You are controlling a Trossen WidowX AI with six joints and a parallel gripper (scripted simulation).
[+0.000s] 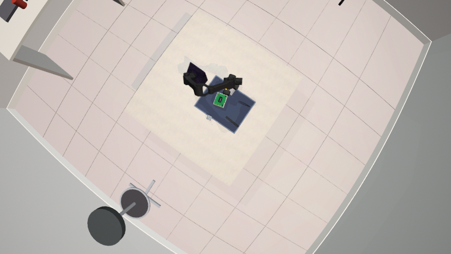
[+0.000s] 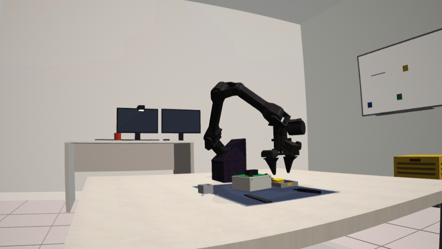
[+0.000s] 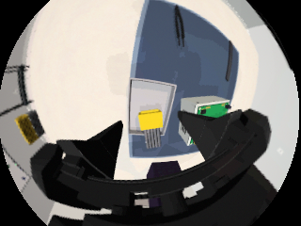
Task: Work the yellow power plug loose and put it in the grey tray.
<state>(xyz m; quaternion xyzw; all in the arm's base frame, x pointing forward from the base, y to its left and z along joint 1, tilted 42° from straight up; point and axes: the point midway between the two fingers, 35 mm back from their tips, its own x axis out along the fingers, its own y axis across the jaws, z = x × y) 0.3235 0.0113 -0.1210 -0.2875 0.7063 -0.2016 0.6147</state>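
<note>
You've got bright, even light; source unseen. Top view: pale, soft shadows beyond the counter's (image 1: pixel 201 142) (image 2: pixel 148 213) lower-right and lower-left edges, straight lines bowing outward. Exterior: sharp, front edge shaded darker. Wrist: coarse, black-cornered fisheye, counter's edges curved.
</note>
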